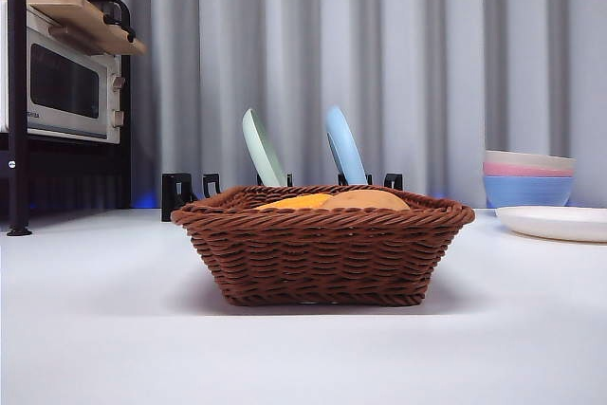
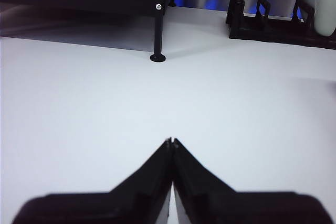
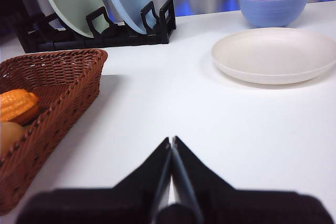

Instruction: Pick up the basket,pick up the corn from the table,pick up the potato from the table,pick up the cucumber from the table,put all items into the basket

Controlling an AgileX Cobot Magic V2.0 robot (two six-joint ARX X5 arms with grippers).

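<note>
Brown wicker basket (image 1: 322,258) at table (image 1: 95,329) centre; corn (image 1: 296,202) and potato (image 1: 365,200) lying inside, touching, corn to the left. Cucumber not discernible. Left gripper (image 2: 171,141) over bare tabletop, jaws pressed together, empty. Right gripper (image 3: 171,140) back from basket, off to its right, jaws pressed together, empty. Cream plate (image 1: 555,223) far right.

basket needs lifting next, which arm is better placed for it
Right, probably. The right end effector, jaws shut, has the basket with the corn and potato ahead to its left. The left end effector sees mostly bare table, no basket.
</note>
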